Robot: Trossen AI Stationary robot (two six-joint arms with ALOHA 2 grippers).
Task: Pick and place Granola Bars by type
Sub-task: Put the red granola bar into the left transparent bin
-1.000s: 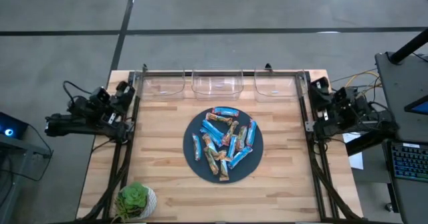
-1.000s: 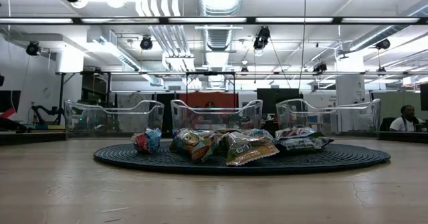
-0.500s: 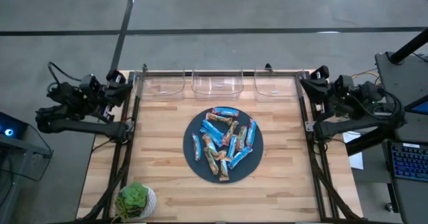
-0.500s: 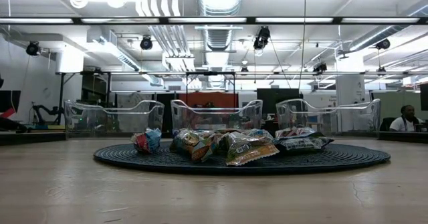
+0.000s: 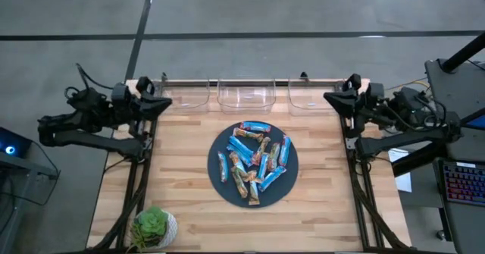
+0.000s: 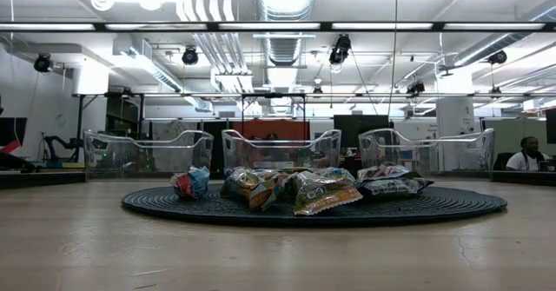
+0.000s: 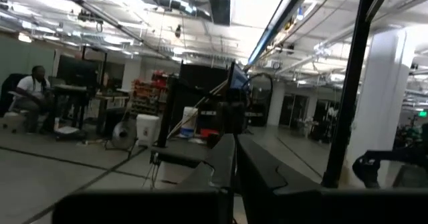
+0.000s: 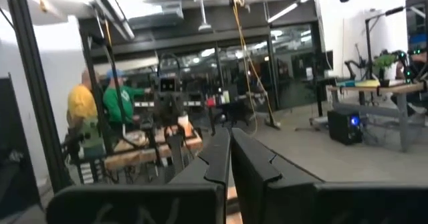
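Observation:
Several Granola Bars [image 5: 254, 161], bright blue, blue with red and white, and brown-tan, lie heaped on a dark round disc [image 5: 220, 180] at the table's middle; the low view shows the heap [image 6: 295, 188] resting on the disc [image 6: 434, 206]. My left gripper [image 5: 168, 101] hangs shut over the table's far left corner, high above the wood, pointing toward the right edge. My right gripper [image 5: 327, 97] hangs shut over the far right corner, pointing toward the left edge. Each wrist view shows its own shut fingers [image 7: 234, 158] [image 8: 229, 154] against the room.
Three clear plastic bins [image 5: 183, 96] [image 5: 246, 95] [image 5: 311, 98] stand in a row along the table's far edge. A small potted plant [image 5: 153, 227] sits at the near left corner. Black frame rails [image 5: 144, 163] [image 5: 356, 170] run along both sides. People show in the room beyond.
Both arms have risen from their folded rest at the table's sides and unfolded. The left gripper has swung up and toward the table's right edge, the right gripper up and toward the left edge, each tipping up toward level. Both have stayed shut. The bars have kept still.

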